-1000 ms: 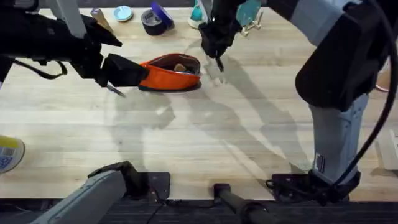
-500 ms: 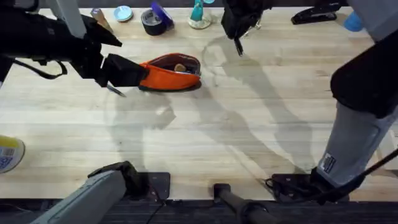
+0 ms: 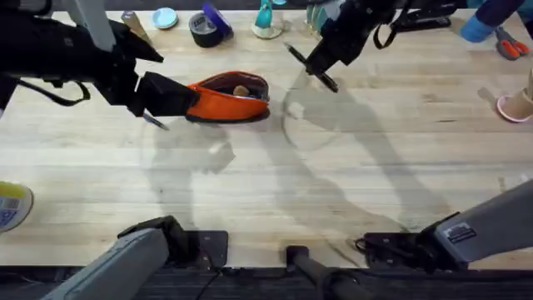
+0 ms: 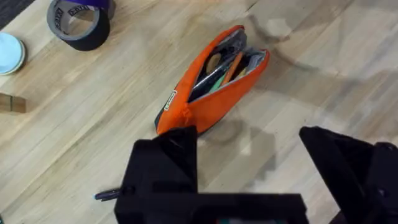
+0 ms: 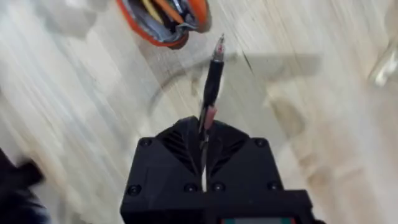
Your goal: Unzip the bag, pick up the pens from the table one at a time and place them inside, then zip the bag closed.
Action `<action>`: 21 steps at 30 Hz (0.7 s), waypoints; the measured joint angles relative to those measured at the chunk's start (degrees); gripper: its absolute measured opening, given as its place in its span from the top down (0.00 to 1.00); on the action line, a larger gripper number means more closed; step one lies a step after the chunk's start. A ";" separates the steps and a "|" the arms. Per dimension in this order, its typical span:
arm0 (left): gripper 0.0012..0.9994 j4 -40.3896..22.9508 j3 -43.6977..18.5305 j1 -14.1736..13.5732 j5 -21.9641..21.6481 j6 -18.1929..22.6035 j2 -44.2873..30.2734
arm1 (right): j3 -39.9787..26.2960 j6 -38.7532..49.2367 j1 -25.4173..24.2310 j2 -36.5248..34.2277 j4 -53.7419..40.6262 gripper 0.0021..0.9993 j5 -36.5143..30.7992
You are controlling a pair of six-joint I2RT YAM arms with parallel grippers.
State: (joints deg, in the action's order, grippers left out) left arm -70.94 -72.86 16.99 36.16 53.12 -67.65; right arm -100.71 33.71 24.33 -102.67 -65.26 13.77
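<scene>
Table (image 3: 275,192) bare across the near and middle span but for a tub at the left edge; free passage to the bag (image 3: 229,98) from the near side and from the right. Left gripper (image 3: 162,94) blocks the bag's left end, one pen (image 3: 155,122) lying just below it. Far edge crowded behind the bag: tape roll (image 3: 204,28), blue lid (image 3: 165,17), teal stand (image 3: 265,22); right gripper (image 3: 321,65), gripping a pen (image 3: 310,67), hangs over the gap right of the bag.

My matte black blocky right gripper (image 5: 208,134) housing with small round screws, my left gripper (image 4: 249,165) broad black angular fingers, grey arm links with white labels, looping black cables
</scene>
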 joint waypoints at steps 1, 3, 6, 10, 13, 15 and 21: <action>0.01 0.01 0.00 0.00 0.00 0.00 0.00 | 0.02 2.75 0.17 0.00 0.12 0.97 0.30; 0.01 0.00 0.00 0.00 0.00 0.00 0.02 | 0.02 7.89 0.72 0.00 0.29 0.97 0.73; 0.01 0.00 0.00 0.00 0.00 0.00 0.00 | 0.02 15.14 2.17 0.00 1.02 0.97 1.06; 0.01 0.00 0.00 0.00 0.00 0.00 0.01 | 0.02 21.63 4.44 0.00 2.69 0.97 1.18; 0.01 0.01 0.00 0.00 0.00 -0.01 0.01 | 0.02 24.21 5.97 0.00 5.49 0.97 1.33; 0.01 0.00 0.00 0.00 0.00 0.00 -0.01 | 0.02 25.19 6.84 -0.07 7.74 0.97 1.47; 0.01 0.00 0.00 0.00 0.00 0.00 0.00 | 0.04 26.59 8.59 -1.05 13.08 0.97 3.23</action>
State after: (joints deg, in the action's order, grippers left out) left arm -70.94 -72.86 16.99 36.16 53.12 -67.65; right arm -100.67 60.30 32.91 -103.72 -52.18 17.00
